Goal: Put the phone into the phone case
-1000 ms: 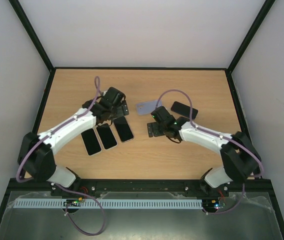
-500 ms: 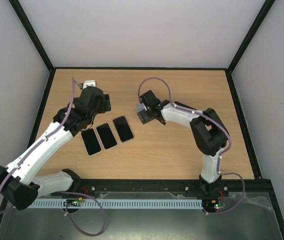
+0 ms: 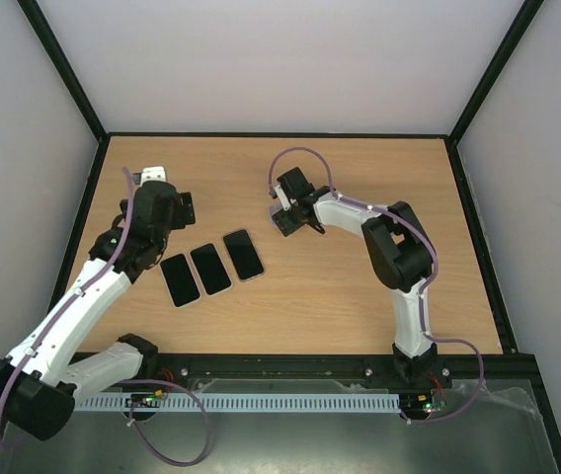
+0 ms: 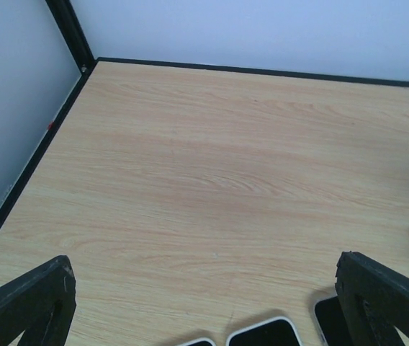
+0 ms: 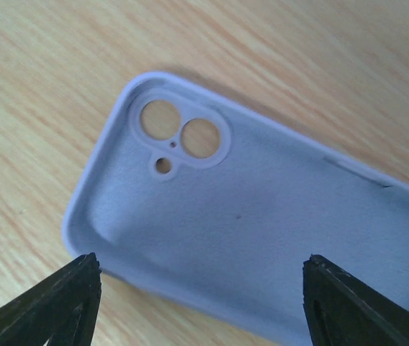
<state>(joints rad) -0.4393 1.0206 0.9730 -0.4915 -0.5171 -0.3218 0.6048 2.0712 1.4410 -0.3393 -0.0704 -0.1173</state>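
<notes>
Mia: Both arms have moved since a second ago. The right one has stretched out to the far middle of the desk (image 3: 310,296), and the left one has swung back toward the left wall.
Tom: Where is the right hand (image 5: 201,263)?
Mia: Low over the phone case (image 5: 262,209). Its fingers (image 5: 82,281) are spread. One is over the wood just off one corner, and the other is over the case's inner floor. Nothing is gripped.
Tom: And the case itself?
Mia: Lilac, lying flat on the desk with its hollow side up.
Tom: The left hand (image 4: 203,261)?
Mia: Released as well. The fingers are wide apart with nothing between them, over the left part of the desk.
Tom: The phones (image 3: 211,269)?
Mia: Three of them lie in a slanting row, side by side with dark screens up. They sit left of the middle, between the two arms and well apart from the case.
</notes>
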